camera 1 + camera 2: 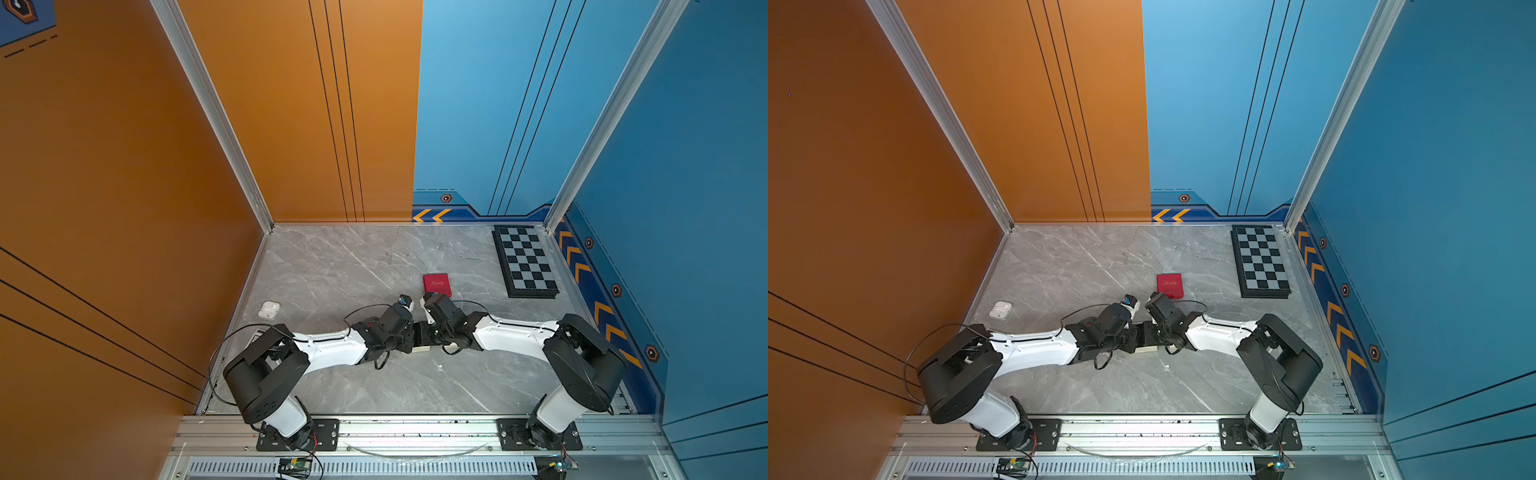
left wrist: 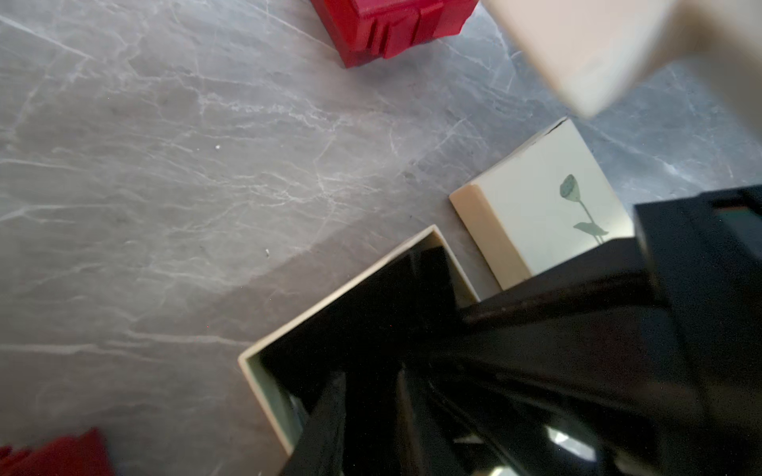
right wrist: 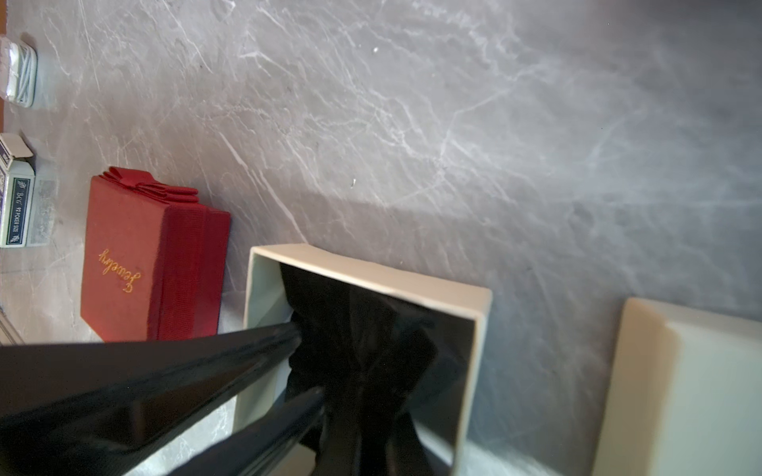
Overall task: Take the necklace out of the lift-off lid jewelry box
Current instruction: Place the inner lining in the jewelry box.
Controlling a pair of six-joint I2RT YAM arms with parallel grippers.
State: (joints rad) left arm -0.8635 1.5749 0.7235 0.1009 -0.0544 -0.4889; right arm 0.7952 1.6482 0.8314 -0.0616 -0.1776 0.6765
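The lift-off lid jewelry box (image 3: 371,270) is a cream box standing open on the grey table, seen in both wrist views, with crumpled black cloth (image 3: 358,329) filling it. Its lid (image 2: 532,210), printed with a green flower, lies flat beside it. In both top views the two wrists meet over the box (image 1: 420,350). My right gripper (image 3: 363,428) is inside the box, its fingers pinched on the black cloth. My left gripper (image 3: 309,362) comes in from the side, fingers still apart, tips against the cloth. The necklace is hidden.
A red box (image 1: 437,284) marked "Jewelry" stands just behind the cream one. A checkerboard (image 1: 525,262) lies at the back right. White earbuds case (image 1: 269,309) sits at the left, with a card deck (image 3: 16,198) near it. Small silvery bits (image 1: 389,257) lie far back.
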